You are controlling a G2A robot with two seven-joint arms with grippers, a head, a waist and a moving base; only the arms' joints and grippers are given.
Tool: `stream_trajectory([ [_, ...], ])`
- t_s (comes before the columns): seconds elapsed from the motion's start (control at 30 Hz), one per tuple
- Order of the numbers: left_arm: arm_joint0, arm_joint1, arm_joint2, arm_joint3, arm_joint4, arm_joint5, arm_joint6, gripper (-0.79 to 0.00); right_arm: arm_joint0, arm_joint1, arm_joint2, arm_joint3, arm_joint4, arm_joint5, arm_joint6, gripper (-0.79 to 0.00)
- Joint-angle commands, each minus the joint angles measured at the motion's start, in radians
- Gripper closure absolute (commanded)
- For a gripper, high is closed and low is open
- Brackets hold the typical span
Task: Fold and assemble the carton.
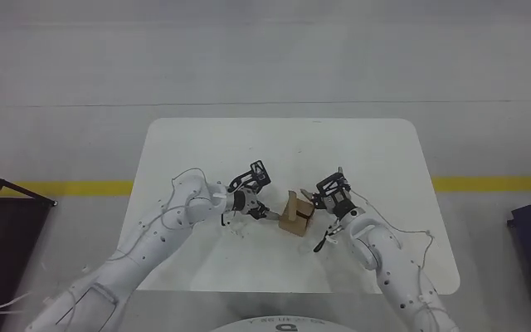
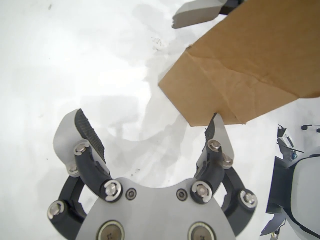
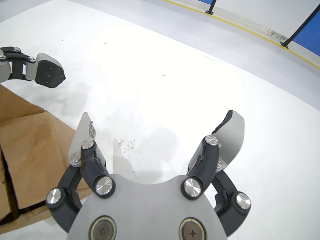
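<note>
A small brown carton [image 1: 295, 213] stands near the middle of the white table [image 1: 207, 149], partly folded into a box shape. My left gripper [image 2: 147, 119] is open just beside it, and one fingertip [image 2: 217, 123] touches the carton's lower corner [image 2: 205, 116]. The carton [image 2: 245, 63] has creased side panels. My right gripper [image 3: 160, 118] is open on the carton's other side, with one finger [image 3: 83, 128] right against the cardboard wall [image 3: 32, 156]. From above, the two grippers [image 1: 267, 213] [image 1: 319, 199] flank the carton. Nothing is held by either.
The white table's far half [image 1: 282, 141] is bare. A yellow floor line [image 1: 75, 187] runs past both sides of the table. A dark object [image 1: 17, 224] stands on the floor at the left edge.
</note>
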Motion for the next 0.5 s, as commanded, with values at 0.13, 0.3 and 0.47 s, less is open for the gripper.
stream_trajectory([
  [0.13, 0.034, 0.017, -0.034, -0.045, -0.02, 0.006, -0.037, -0.785, -0.027, 0.004, 0.047, -0.005, 0.028, 0.01, -0.033, -0.785],
  [0.3, 0.056, 0.037, -0.102, -0.074, -0.026, 0.037, -0.025, -0.785, -0.127, 0.016, 0.144, -0.02, 0.092, 0.001, -0.084, -0.785],
  [0.47, 0.062, 0.044, -0.135, -0.098, -0.035, 0.048, 0.002, -0.785, -0.206, 0.021, 0.163, -0.035, 0.077, -0.018, -0.103, -0.785],
])
